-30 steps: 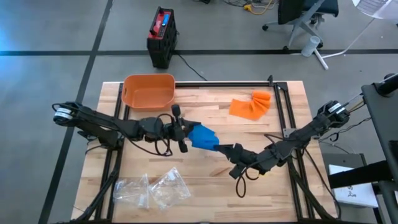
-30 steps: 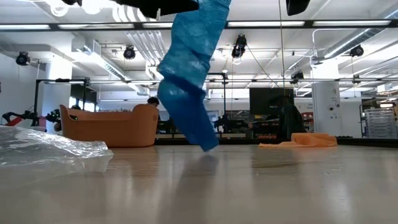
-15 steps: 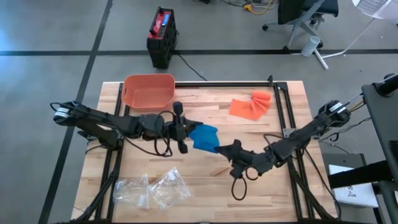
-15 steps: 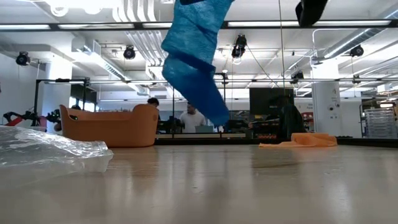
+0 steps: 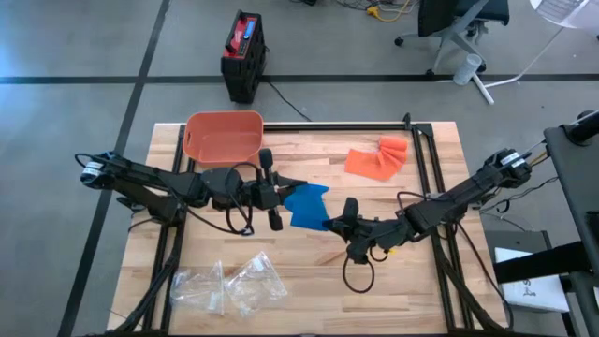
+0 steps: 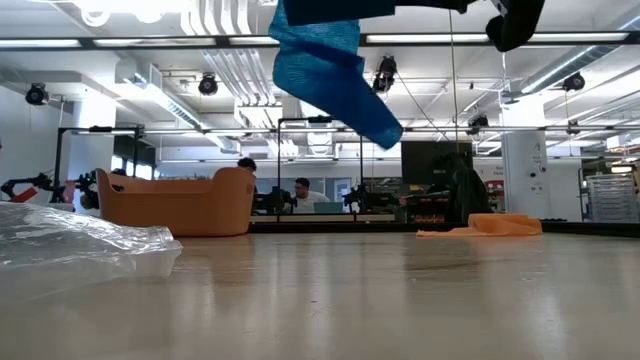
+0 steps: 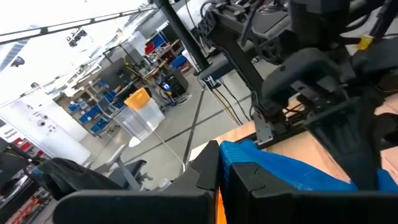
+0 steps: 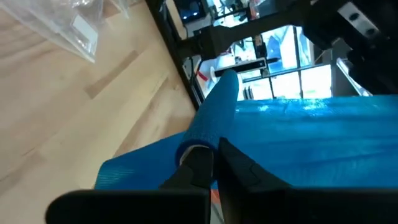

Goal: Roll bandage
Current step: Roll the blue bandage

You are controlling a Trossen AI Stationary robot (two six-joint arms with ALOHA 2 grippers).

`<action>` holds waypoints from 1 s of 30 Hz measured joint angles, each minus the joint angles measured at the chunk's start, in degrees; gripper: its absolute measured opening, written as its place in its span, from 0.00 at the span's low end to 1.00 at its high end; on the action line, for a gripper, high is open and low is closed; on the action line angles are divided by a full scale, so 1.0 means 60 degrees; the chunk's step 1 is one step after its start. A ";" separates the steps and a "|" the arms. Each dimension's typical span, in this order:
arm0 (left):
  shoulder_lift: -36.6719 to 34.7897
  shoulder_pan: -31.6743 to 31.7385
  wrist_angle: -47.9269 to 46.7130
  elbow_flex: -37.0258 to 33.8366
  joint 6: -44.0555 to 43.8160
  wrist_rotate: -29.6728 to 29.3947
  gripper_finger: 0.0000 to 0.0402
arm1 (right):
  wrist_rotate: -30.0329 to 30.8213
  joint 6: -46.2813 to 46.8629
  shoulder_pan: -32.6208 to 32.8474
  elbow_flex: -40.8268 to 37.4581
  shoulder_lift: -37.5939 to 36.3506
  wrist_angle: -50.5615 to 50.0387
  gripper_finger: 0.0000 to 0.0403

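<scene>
Left gripper (image 5: 281, 195): fingers pressed together on one end of the blue bandage (image 5: 305, 204), above the middle of the tabletop (image 5: 309, 281), just right of the orange bin (image 5: 223, 137).
Blue bandage: held up off the wood between the two grippers, near the tabletop's centre; the low view shows it hanging in folds, clear of the surface.
Right gripper (image 5: 333, 223): pinched shut on the bandage's lower right corner, toward the front half of the tabletop.
Handling: likely light, soft and limp; it sags and creases where unsupported, so it probably needs tension kept between both ends.
Grip point: the end edges look the best places to hold; a mid-strip pinch would probably bunch it.
Spare cloth: orange bandage (image 5: 376, 157) lies near the back right corner.
</scene>
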 joint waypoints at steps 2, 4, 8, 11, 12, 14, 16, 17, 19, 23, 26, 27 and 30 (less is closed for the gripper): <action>0.0000 0.0042 -0.0046 -0.0028 0.0000 -0.0052 0.00 | -0.0017 -0.0086 0.0004 0.0000 0.0007 0.0114 0.01; -0.0004 0.0111 -0.0375 -0.0035 -0.0003 -0.0078 0.00 | -0.0035 -0.0300 0.0022 -0.0002 0.0007 0.0337 0.01; 0.0000 0.0349 -0.1059 -0.0057 -0.0355 -0.0088 0.00 | -0.0054 -0.0792 0.0094 -0.0015 -0.0092 0.0820 0.01; 0.0004 0.0541 -0.1649 -0.0061 -0.0713 -0.0124 0.00 | -0.0075 -0.1122 0.0158 -0.0015 -0.0274 0.1368 0.01; 0.0004 0.0595 -0.1798 -0.0064 -0.0793 -0.0133 0.00 | -0.0129 -0.1259 0.0181 -0.0015 -0.0342 0.1607 0.01; 0.0004 0.0678 -0.2047 -0.0064 -0.0949 -0.0139 0.00 | -0.0307 -0.1397 0.0256 -0.0015 -0.0525 0.2016 0.01; 0.0004 0.0702 -0.2273 -0.0064 -0.1064 -0.0117 0.00 | -0.0402 -0.1477 0.0323 -0.0014 -0.0749 0.2269 0.01; 0.0004 0.0702 -0.2388 -0.0068 -0.1129 -0.0089 0.00 | -0.0429 -0.1479 0.0324 -0.0011 -0.0860 0.2421 0.01; 0.0004 0.0698 -0.2578 -0.0071 -0.1332 -0.0075 0.00 | -0.0438 -0.1353 0.0324 -0.0011 -0.1098 0.2561 0.01; 0.0004 0.0694 -0.2750 -0.0071 -0.1939 -0.0073 0.00 | -0.0422 -0.0749 0.0288 -0.0010 -0.1634 0.3393 0.01; 0.0000 0.0679 -0.2764 -0.0071 -0.2138 0.0033 0.02 | -0.0420 -0.0199 0.0177 -0.0007 -0.2056 0.3560 0.01; 0.0000 0.0665 -0.2810 -0.0071 -0.2204 0.0142 0.02 | -0.0391 0.0040 0.0126 -0.0007 -0.2176 0.3533 0.01; 0.0000 0.0648 -0.2883 -0.0075 -0.2596 0.0604 0.05 | -0.0182 0.0818 0.0011 -0.0007 -0.2548 0.3518 0.01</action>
